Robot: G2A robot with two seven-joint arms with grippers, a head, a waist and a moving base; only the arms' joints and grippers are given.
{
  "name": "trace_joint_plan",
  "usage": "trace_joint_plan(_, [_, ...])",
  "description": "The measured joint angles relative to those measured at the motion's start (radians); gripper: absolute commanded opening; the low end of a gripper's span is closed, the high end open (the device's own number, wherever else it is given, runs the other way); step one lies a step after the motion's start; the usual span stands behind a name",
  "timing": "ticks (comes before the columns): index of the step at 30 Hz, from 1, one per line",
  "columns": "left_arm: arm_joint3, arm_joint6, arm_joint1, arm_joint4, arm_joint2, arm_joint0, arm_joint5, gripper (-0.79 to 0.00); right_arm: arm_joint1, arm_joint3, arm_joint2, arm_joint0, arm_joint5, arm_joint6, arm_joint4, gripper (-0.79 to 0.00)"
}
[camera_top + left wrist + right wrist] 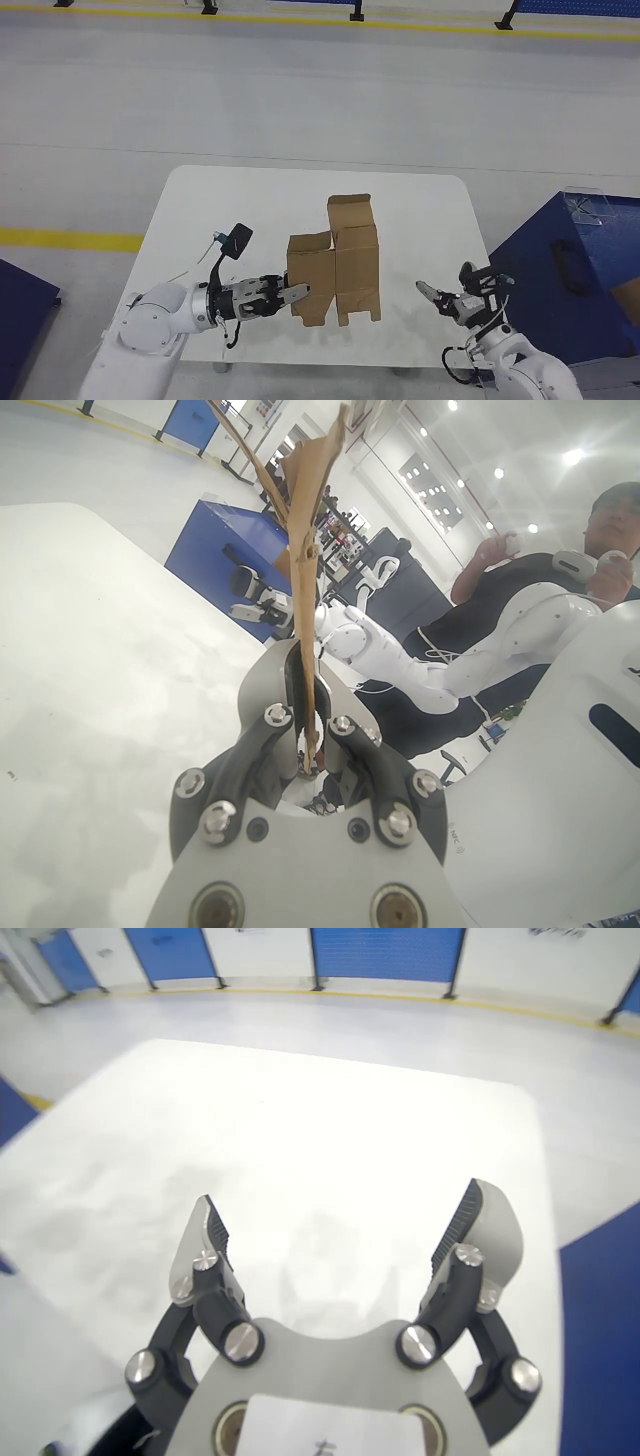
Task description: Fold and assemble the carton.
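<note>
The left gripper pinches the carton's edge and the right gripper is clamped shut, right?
No. The right gripper is open, nothing between its fingers, as the right wrist view shows. The left gripper does pinch the carton by its edge.

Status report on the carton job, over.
Left gripper shut on carton edge. Right gripper open, apart from carton, above table near corner. Carton unassembled, flaps open.

Pale grey floor (300, 90) — yellow line (60, 239), blue barriers (385, 953), ceiling lights (572, 456).
</note>
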Motion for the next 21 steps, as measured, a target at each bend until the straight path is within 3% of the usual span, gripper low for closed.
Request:
trace_joint_plan(3, [-0.004,0.011,0.001,0.001,0.016,0.008,0.025,-0.785,0.023,-0.011,0.078,0.036,-0.122,0.328,0.429,0.000])
trace_joint_plan(5, [-0.002,0.009,0.003,-0.009,0.031,0.010,0.045,-0.785,0.043,0.019,0.113,0.104,-0.097,0.580,0.727,0.000])
trace_joint_plan(7, [0.011,-0.007,0.005,-0.048,0.047,0.007,0.067,-0.785,0.059,0.079,0.112,0.193,0.000,0.796,0.968,0.000])
trace_joint_plan(10, [0.038,-0.028,0.008,-0.085,0.069,-0.007,0.098,-0.785,0.070,0.177,0.051,0.315,0.099,1.010,1.199,0.000])
trace_joint_plan(14, [0.062,-0.024,0.008,-0.103,0.099,-0.018,0.120,-0.785,0.071,0.255,-0.048,0.410,0.130,1.154,1.331,0.000])
trace_joint_plan(15, [0.066,-0.023,0.009,-0.101,0.106,-0.020,0.123,-0.785,0.071,0.263,-0.064,0.420,0.127,1.164,1.340,-0.031])
trace_joint_plan(16, [0.072,-0.022,0.009,-0.100,0.118,-0.022,0.131,-0.785,0.071,0.270,-0.081,0.427,0.121,1.159,1.343,-0.403])
trace_joint_plan(17, [0.076,-0.021,0.008,-0.102,0.127,-0.025,0.136,-0.785,0.070,0.272,-0.091,0.428,0.114,1.144,1.339,-0.526])
trace_joint_plan(18, [0.079,-0.020,0.008,-0.104,0.136,-0.027,0.138,-0.785,0.069,0.270,-0.100,0.426,0.105,1.120,1.324,-0.739])
trace_joint_plan(19, [0.083,-0.021,0.007,-0.107,0.149,-0.031,0.138,-0.785,0.068,0.262,-0.112,0.417,0.091,1.082,1.298,-0.785])
trace_joint_plan(21, [0.089,-0.019,0.006,-0.116,0.167,-0.036,0.136,-0.785,0.066,0.246,-0.130,0.402,0.069,1.029,1.262,-0.785])
